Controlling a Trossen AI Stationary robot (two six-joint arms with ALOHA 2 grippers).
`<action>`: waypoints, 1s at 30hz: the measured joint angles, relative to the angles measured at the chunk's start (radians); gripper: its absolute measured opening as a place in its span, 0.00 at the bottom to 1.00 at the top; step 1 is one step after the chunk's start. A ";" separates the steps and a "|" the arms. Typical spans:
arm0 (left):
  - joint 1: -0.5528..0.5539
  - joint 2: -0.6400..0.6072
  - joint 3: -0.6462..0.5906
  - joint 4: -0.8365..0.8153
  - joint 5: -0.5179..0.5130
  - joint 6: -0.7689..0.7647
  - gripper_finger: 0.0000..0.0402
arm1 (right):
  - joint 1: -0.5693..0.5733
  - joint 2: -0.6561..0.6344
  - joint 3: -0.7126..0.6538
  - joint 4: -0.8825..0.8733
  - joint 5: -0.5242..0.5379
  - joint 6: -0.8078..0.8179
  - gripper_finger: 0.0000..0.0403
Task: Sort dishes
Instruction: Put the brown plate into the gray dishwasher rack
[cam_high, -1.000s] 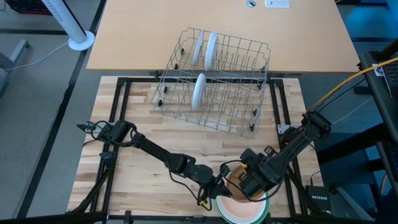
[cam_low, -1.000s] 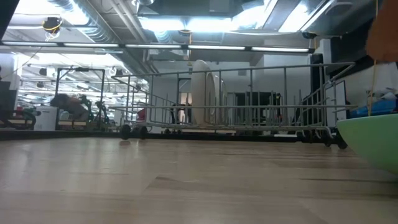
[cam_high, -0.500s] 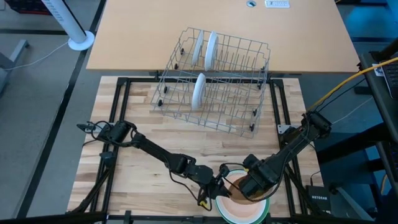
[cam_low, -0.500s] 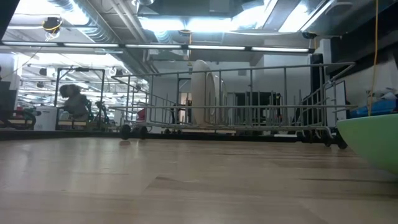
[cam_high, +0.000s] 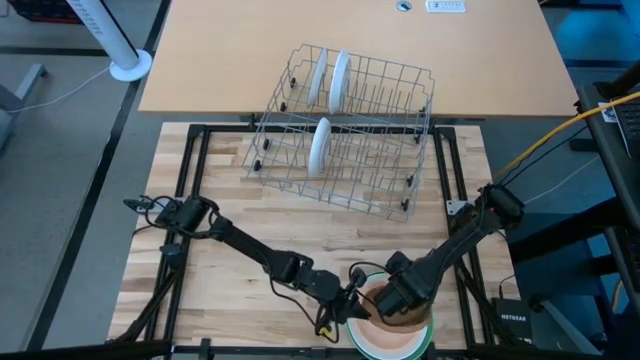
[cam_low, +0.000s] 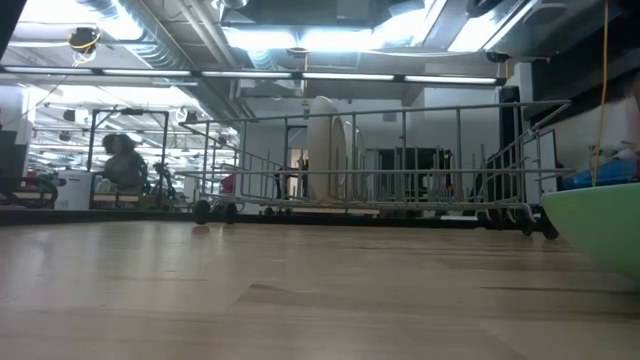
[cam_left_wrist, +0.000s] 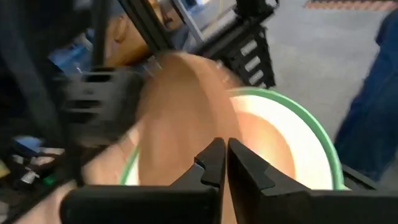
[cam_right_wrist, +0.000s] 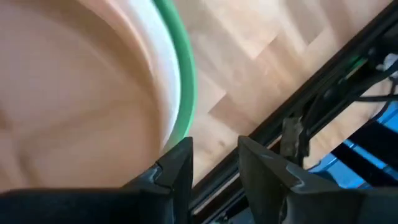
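The right gripper (cam_high: 398, 300) has been lowered onto the brown plate (cam_high: 385, 303), jaws part-open and empty beside its rim; it rests on the green plate (cam_high: 420, 340) at the worktop's (cam_high: 230, 290) near edge; left gripper (cam_high: 352, 300), jaws closed, alongside

One camera looks straight down on the whole desk (cam_high: 240, 260) from well above. Another sits at desk-top height, looking level across the wood toward the wire rack (cam_low: 380, 165) and the room behind. Two wrist cameras look forward, very close, onto the green-rimmed plate (cam_left_wrist: 298, 134), which all views share.
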 joint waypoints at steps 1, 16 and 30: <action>-0.004 0.000 0.000 -0.014 0.002 -0.005 0.01 | -0.008 0.000 0.000 -0.011 0.015 -0.002 0.32; -0.020 -0.001 0.002 -0.175 0.009 -0.037 0.01 | -0.013 0.000 0.000 -0.058 0.081 -0.061 0.32; -0.055 0.002 0.002 -0.233 -0.063 0.115 0.30 | -0.009 0.001 0.000 -0.055 0.087 -0.079 0.32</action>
